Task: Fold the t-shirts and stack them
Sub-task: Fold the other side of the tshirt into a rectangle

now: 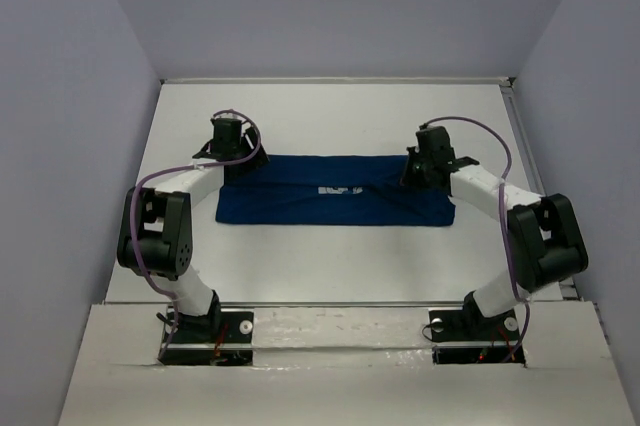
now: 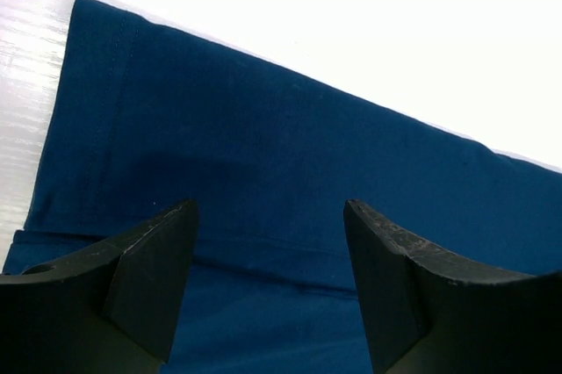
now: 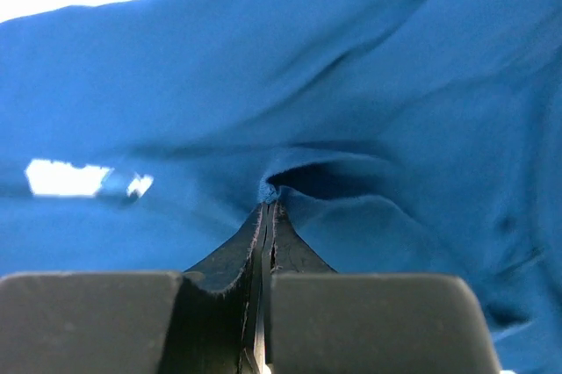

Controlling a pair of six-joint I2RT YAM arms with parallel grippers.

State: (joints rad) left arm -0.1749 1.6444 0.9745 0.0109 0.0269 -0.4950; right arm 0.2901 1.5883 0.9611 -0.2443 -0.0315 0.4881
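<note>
A dark royal-blue t-shirt (image 1: 335, 204) lies folded into a long band across the middle of the white table, its small white chest print (image 1: 338, 189) facing up. My left gripper (image 1: 238, 158) is open over the shirt's far left corner, its two black fingers (image 2: 154, 273) spread above the blue cloth (image 2: 290, 154). My right gripper (image 1: 420, 171) is at the shirt's far right part; its jaws are shut (image 3: 268, 207) and pinch a fold of the blue cloth (image 3: 351, 128), which puckers at the tips. The print shows blurred in the right wrist view (image 3: 70, 176).
The white table (image 1: 330, 266) is boxed in by pale walls at the left, right and back. A metal rail (image 1: 520, 131) runs along the table's right edge. The arm bases stand on a shiny plate (image 1: 340, 331) at the near edge.
</note>
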